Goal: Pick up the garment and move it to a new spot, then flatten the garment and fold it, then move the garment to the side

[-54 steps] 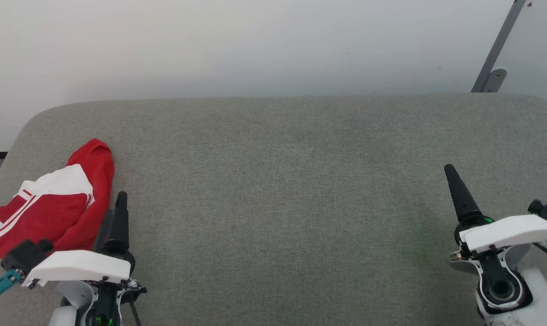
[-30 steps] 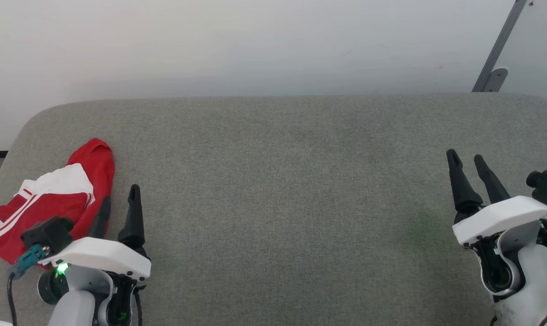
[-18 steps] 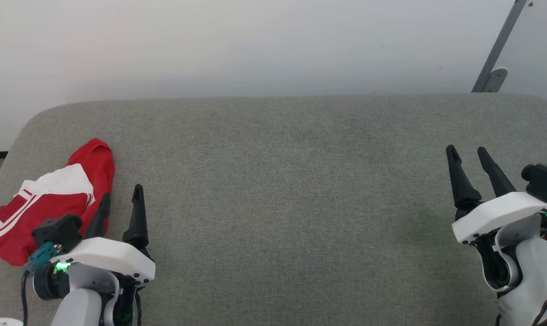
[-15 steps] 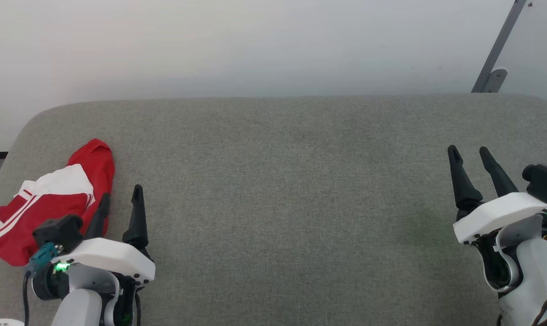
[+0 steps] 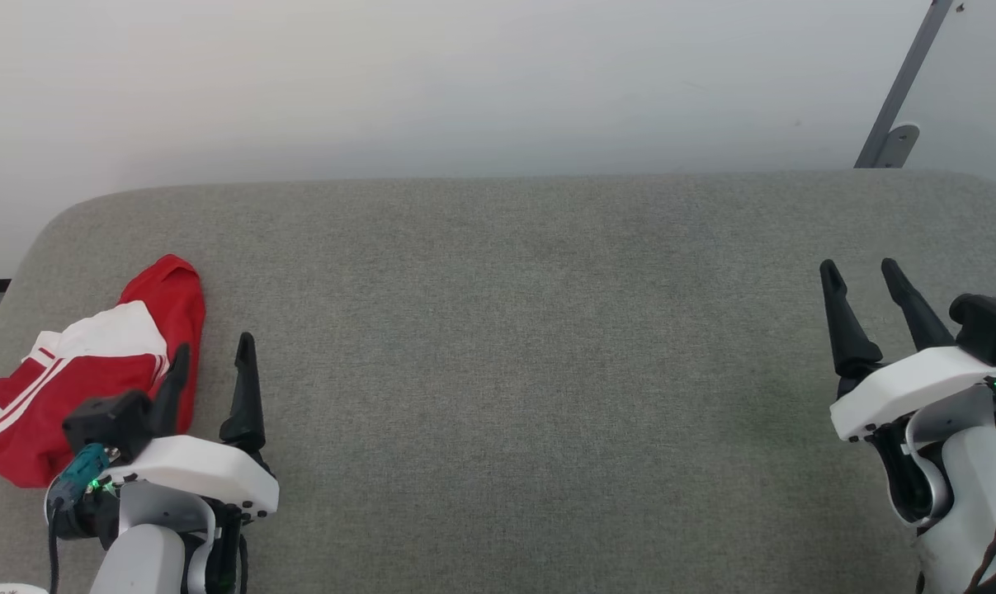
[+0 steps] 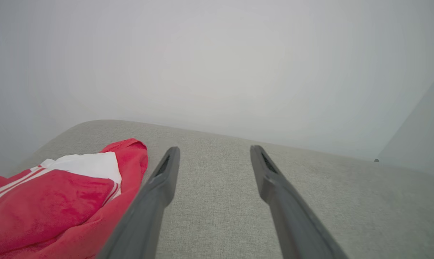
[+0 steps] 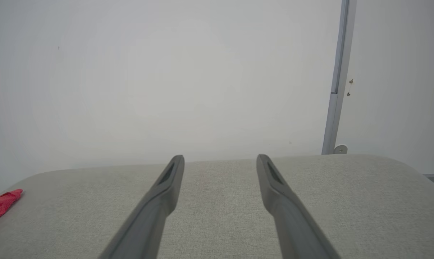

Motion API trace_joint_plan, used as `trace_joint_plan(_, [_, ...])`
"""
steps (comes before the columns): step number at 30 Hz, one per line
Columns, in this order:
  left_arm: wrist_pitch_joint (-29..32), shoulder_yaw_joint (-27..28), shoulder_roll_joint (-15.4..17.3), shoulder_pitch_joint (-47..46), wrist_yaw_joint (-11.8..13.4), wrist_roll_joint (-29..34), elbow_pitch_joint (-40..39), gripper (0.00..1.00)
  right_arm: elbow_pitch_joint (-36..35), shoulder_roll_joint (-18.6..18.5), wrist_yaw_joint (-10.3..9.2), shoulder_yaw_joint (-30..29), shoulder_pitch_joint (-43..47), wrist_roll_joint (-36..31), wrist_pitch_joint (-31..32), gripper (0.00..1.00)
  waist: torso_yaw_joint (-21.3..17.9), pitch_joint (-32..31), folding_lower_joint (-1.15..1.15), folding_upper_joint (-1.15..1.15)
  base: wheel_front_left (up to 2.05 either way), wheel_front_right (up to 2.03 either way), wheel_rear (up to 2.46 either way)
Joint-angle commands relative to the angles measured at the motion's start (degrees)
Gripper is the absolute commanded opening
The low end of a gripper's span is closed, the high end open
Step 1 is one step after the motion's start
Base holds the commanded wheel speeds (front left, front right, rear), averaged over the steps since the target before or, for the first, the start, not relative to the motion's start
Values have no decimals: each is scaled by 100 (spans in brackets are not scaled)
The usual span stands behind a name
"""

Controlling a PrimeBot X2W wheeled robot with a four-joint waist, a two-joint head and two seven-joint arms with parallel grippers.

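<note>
Since the earliest head frame both wrists have turned. The right gripper then showed a single dark finger and the left two, partly overlapping; each now shows two, spread apart; the garment lies where it lay.

Head view: the left gripper (image 5: 214,345) stands with its fingers parted and nothing between them. The garment (image 5: 68,396), red with a white panel and white stripes, lies crumpled on the grey cushion (image 5: 506,330). It lies outboard of the left gripper's left finger, and that finger's tip overlaps its right edge. Whether the two touch cannot be told. The right gripper (image 5: 859,265) also stands parted and empty, well apart from the garment, with bare cushion ahead of its tips. A metal strut (image 5: 902,91) leans on the wall (image 5: 464,82) beyond the right fingers.

Left wrist view: the left gripper (image 6: 214,149) shows a wide gap with only cushion (image 6: 217,216) inside it. The garment (image 6: 58,201) sits beside and partly under the left finger, outside the gap.

Right wrist view: the right gripper (image 7: 220,157) is spread wide over bare cushion (image 7: 220,216). A red corner of the garment (image 7: 1,205) shows far out beyond the left finger. The strut (image 7: 337,90) rises past the right finger.
</note>
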Motion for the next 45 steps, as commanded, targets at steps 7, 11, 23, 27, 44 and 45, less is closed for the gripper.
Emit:
trace_joint_plan(7, [-136,106,-11,-187,-80,429,-28,100,42,-120,11,-21,-189,-322,-147,100,-19,1,0,0,0,0,0])
trace_joint_plan(11, [-177,161,-54,-204,-150,609,19,100,41,-118,12,-53,-181,-342,-198,100,-18,-9,0,0,0,0,0])
trace_joint_plan(23, [-320,420,-207,-269,-476,718,411,100,148,-84,12,-11,-66,107,-331,100,-13,-38,0,0,0,0,0])
trace_joint_plan(27, [-358,421,-178,-321,-529,907,586,100,194,-158,12,69,-102,61,-371,100,-15,-47,0,0,0,0,0])
trace_joint_plan(44, [-485,625,-294,-304,-605,1309,704,100,134,-181,9,351,-89,-4,-496,100,509,-68,0,0,0,0,0])
trace_joint_plan(45, [-484,668,-306,-283,-605,1312,681,100,127,-159,9,389,-69,10,-496,100,588,-74,0,0,0,0,0])
